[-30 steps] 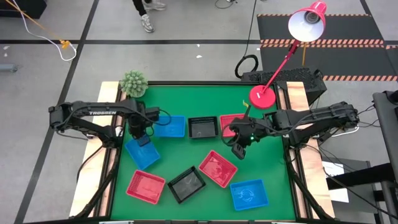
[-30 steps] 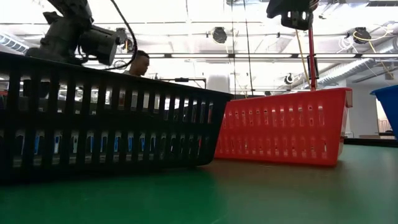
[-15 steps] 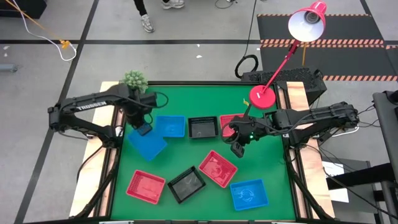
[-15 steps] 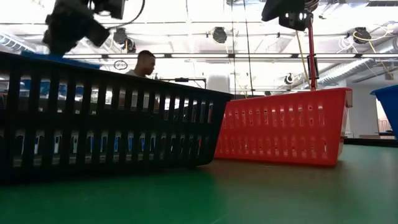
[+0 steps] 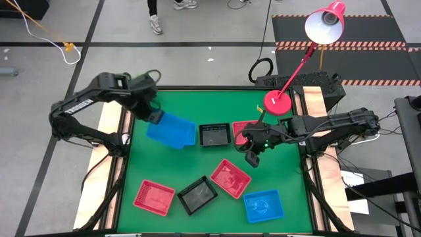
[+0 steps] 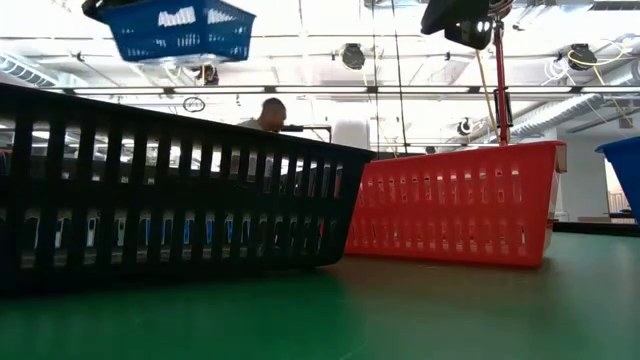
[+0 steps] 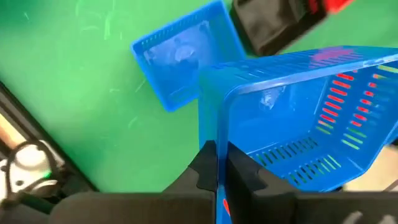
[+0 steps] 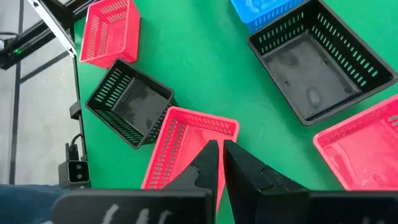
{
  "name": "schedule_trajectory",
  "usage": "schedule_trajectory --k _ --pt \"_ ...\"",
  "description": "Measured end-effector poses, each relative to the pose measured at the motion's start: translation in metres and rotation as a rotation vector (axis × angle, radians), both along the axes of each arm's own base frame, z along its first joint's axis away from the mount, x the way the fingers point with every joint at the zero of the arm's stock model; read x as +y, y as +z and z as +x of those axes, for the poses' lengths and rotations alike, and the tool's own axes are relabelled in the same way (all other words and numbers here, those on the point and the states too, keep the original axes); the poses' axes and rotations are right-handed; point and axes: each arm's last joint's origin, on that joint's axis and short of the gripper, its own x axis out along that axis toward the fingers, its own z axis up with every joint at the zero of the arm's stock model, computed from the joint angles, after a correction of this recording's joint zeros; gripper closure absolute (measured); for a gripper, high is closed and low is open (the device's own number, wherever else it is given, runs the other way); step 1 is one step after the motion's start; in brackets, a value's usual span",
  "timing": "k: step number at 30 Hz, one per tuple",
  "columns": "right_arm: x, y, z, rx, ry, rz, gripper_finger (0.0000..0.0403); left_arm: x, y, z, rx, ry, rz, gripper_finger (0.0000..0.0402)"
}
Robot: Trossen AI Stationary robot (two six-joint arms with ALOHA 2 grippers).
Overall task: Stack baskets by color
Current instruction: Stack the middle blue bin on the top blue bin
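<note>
My left gripper (image 5: 154, 118) is shut on a blue basket (image 5: 172, 130), held high over the table's far left; the low view shows it up in the air (image 6: 180, 28). Another blue basket (image 7: 180, 62) lies on the table under it. Beside that stand a black basket (image 5: 214, 134) and a red basket (image 5: 241, 126). Nearer lie a red basket (image 5: 230, 178), a black one (image 5: 197, 195), a red one (image 5: 154, 197) and a blue one (image 5: 263, 205). My right gripper (image 5: 252, 157) hangs shut and empty above the table's middle right. My left gripper pinches the rim of one wall (image 7: 211, 134) of the blue basket, at its end toward the table's left edge, with one finger inside the basket and one outside. The fingers slant steeply down from above. The basket is lifted clear and hangs tilted.
A red desk lamp's round base (image 5: 277, 103) stands at the far right corner, and a small green plant (image 5: 140, 84) at the far left corner. Bare green mat (image 5: 191, 164) lies between the far row and the near baskets. A person stands beyond the table (image 6: 268, 112).
My left gripper has risen high with the blue basket and rolled its wrist. The basket, which lay on the mat near the left edge, is now lifted clear, turned about, and hangs over the far-left blue basket. The right arm has kept still.
</note>
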Motion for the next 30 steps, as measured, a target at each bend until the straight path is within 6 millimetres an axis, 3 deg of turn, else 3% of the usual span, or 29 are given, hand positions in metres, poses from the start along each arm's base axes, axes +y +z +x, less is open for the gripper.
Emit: schedule_trajectory --k 13,23,30 --pt "0.001 0.002 -0.002 -0.013 0.079 -0.028 0.0385 -0.001 0.041 -0.011 -0.15 0.255 -0.014 0.0394" --pt "0.0 0.01 -0.01 -0.05 0.119 -0.029 0.0385 -0.005 0.042 -0.01 -0.156 0.305 -0.079 0.0394" --pt "-0.001 0.02 -0.021 -0.104 0.173 -0.083 0.0385 0.006 0.033 -0.003 -0.117 0.285 -0.078 0.0394"
